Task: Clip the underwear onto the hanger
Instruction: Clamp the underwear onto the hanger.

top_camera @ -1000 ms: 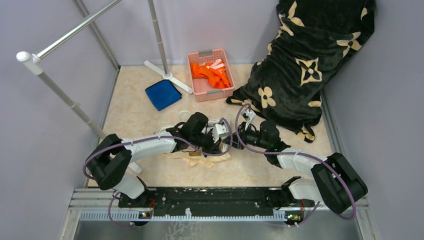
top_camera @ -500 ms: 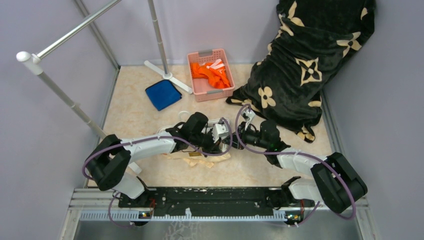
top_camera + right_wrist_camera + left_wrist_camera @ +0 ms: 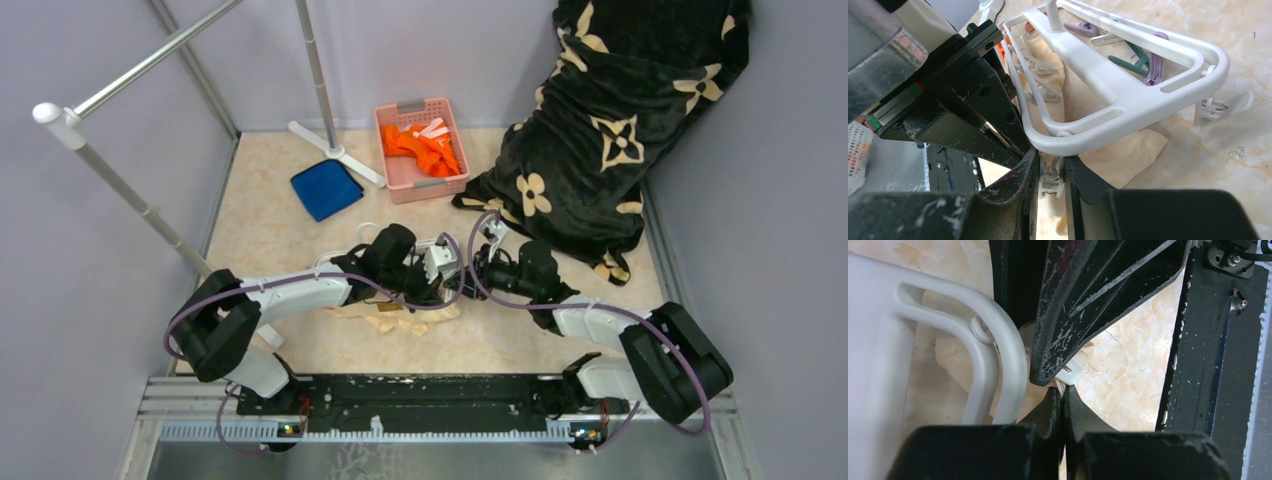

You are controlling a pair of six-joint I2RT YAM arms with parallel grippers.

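Observation:
The white hanger (image 3: 441, 252) is raised off the table over the pale peach underwear (image 3: 400, 322). My left gripper (image 3: 428, 288) sits at the frame's near corner. In the left wrist view it (image 3: 1063, 390) is shut on a thin edge of the underwear (image 3: 950, 360), right under a white clip (image 3: 1071, 374) and beside the hanger's curved bar (image 3: 1008, 350). My right gripper (image 3: 466, 280) meets it from the right. Its jaws (image 3: 1050, 167) stand narrowly apart around a small white clip (image 3: 1050, 177) that dangles below the hanger's rim (image 3: 1128, 95), with the underwear (image 3: 1120, 152) beneath.
A pink basket (image 3: 452, 122) with orange clothes stands at the back, with a blue folded cloth (image 3: 326, 188) to its left. A black floral blanket (image 3: 600, 120) fills the back right. The grey rack pole (image 3: 318, 70) and its foot stand at the back left.
The right jaws have eased slightly wider around the clip. Both arms have barely moved, and the left grip on the fabric is unchanged.

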